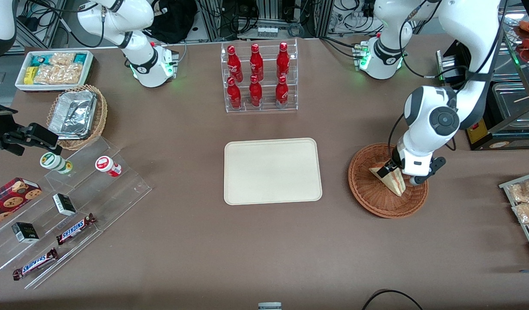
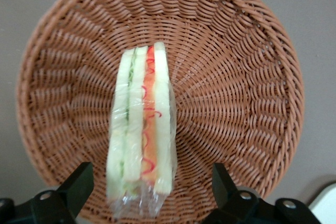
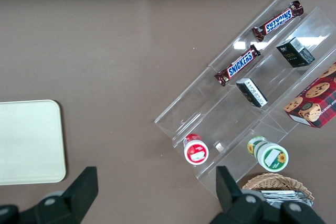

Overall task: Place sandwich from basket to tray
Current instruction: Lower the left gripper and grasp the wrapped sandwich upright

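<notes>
Left gripper (image 2: 149, 190) is low over the basket (image 1: 368, 196), which sits on the table toward the working arm's end, well apart from the tray (image 1: 273, 171) at the table's middle. Fingers (image 2: 79, 184) are spread wide, one on each side of the sandwich (image 2: 140, 129), neither touching it. Released, nothing held.

Sandwich is in the basket, standing on edge on the woven floor, wrapped in clear film. In the wrist view the cut side faces up at the camera: pale bread slices with a green layer and a red-orange layer between them.

Long axis: in the wrist view the wedge runs lengthwise from between the fingertips toward the basket's middle. In the front view the sandwich (image 1: 391, 178) runs at a slant, its narrow end toward the basket's near rim, its wide end under the gripper.

Why so placed, as judged:
- Fingers straddle the sandwich across its thin direction, so closing would press on the two flat bread faces, not on the filling edge.
- The wide opening leaves clearance on both sides for the approach.
- Gripping near one end, not the middle, may let the other end droop or swing on lifting.
- Film wrap looks slippery; soft bread will compress.

Tray is bare and unobstructed.
</notes>
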